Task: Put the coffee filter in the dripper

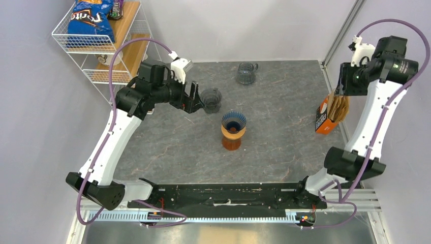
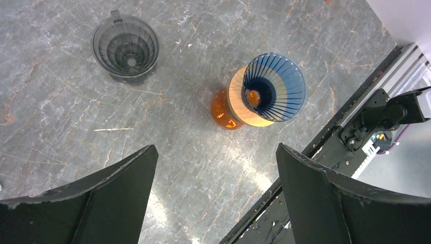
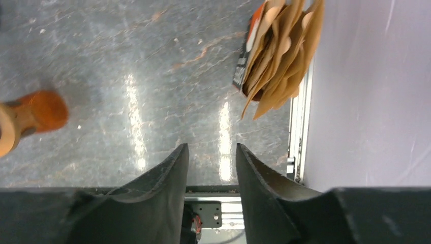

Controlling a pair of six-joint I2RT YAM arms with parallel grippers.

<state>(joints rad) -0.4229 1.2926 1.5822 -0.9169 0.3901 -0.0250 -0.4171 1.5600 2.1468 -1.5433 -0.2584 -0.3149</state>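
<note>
The blue ribbed dripper sits on a wooden collar atop an orange glass server at mid-table; it also shows in the left wrist view. Brown paper coffee filters stand in an orange box at the right edge, and show in the right wrist view. My right gripper hovers above and just near of the filters, jaws narrowly open and empty. My left gripper is wide open and empty, raised left of the dripper, beside a grey dripper.
The grey dripper stands just behind and left of the blue one. A grey glass mug stands at the back. A wire shelf with snack bags stands at the back left. A wall and metal rail run right of the filter box.
</note>
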